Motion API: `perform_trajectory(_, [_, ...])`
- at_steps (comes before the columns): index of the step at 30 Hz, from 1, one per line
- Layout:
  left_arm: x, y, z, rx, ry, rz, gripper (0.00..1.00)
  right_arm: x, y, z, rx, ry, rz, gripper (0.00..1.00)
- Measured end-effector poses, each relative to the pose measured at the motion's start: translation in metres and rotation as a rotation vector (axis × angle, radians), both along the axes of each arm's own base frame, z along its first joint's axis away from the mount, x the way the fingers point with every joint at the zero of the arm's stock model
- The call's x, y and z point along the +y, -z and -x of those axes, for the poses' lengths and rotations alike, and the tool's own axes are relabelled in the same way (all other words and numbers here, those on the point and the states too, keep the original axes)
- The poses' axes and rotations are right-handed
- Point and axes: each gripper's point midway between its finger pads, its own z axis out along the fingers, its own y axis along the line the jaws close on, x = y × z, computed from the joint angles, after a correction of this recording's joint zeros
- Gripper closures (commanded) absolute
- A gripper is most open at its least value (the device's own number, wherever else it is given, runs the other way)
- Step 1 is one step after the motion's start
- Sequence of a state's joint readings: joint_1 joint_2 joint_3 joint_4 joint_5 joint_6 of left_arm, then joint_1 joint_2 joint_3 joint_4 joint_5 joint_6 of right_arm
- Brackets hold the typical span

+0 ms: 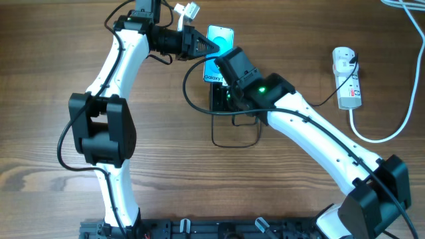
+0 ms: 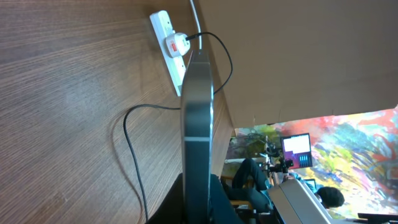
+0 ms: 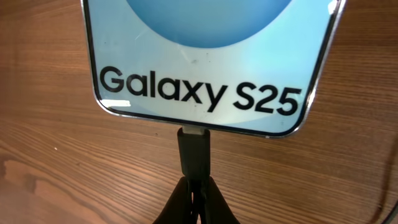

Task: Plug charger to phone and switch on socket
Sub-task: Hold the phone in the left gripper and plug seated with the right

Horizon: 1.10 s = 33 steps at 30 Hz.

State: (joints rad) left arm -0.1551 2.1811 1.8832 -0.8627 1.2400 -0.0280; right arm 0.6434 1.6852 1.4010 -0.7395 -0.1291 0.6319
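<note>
**Plug tip at the phone's port, socket waiting off to the right**

At the left, the left fingers (image 1: 202,45) are closed on the left long side of the phone (image 1: 222,36), holding it raised off the surface (image 1: 53,40) with the screen facing up. The phone's long axis runs across the direction those fingers point. At its lower edge the right fingers (image 3: 180,208) are pinched shut on the charger (image 3: 194,149), whose black tip points up that same axis and meets the port. Whether it is fully seated I cannot tell, so the next push probably has to go straight along the phone's length. The charger's slack loops on the surface below the phone, clear of both sets of fingers.

Further right, well apart from the phone, lies the socket (image 1: 348,78), with its white cord (image 1: 392,133) curving away beside it. The right arm is plainly the nearer one for the switch, but it must let go of the plug first.
</note>
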Motion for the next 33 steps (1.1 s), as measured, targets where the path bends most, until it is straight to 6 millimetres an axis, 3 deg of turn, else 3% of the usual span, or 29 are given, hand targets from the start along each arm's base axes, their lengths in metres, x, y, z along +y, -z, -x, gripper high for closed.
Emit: perform_trajectory(33, [0.0050, -0.0006, 0.0004, -0.006, -0.001, -0.003, 0.96, 0.0011, -0.0044, -0.0029, -0.027, -0.040, 0.002, 0.96])
